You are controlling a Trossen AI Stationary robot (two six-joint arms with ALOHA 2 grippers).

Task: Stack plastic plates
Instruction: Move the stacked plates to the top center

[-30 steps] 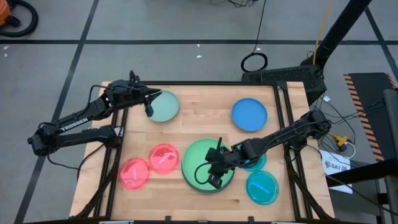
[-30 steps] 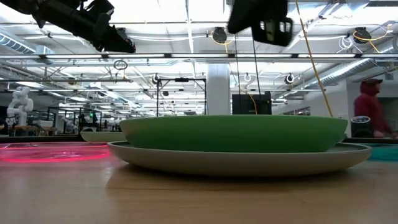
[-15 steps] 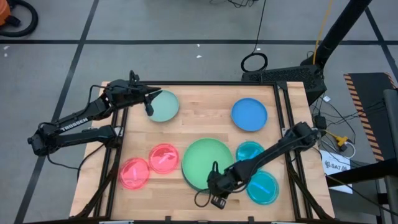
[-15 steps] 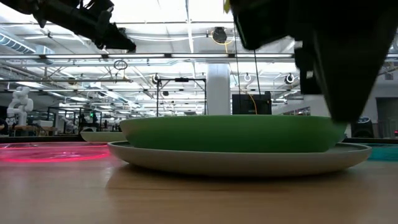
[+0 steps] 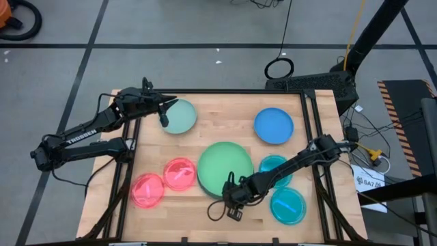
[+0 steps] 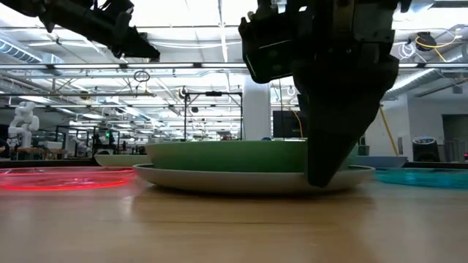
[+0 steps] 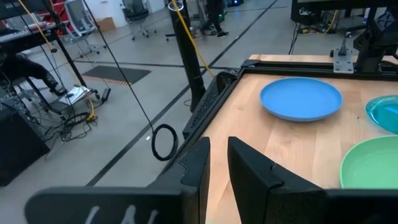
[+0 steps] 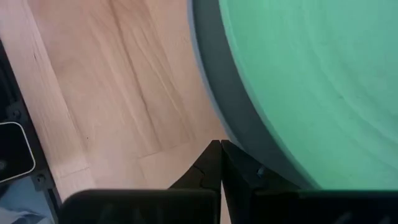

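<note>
Right gripper (image 5: 231, 198) seen fully closed, nothing held, tips set against grey plate (image 8: 217, 99) rim at 5 o'clock of green plate (image 5: 224, 168). Nudge judged best kept low, slow, flat. Green plate nested on grey, table centre. Left gripper (image 5: 162, 113) parked, narrowly parted, over mint plate (image 5: 180, 116), 11 o'clock.
</note>
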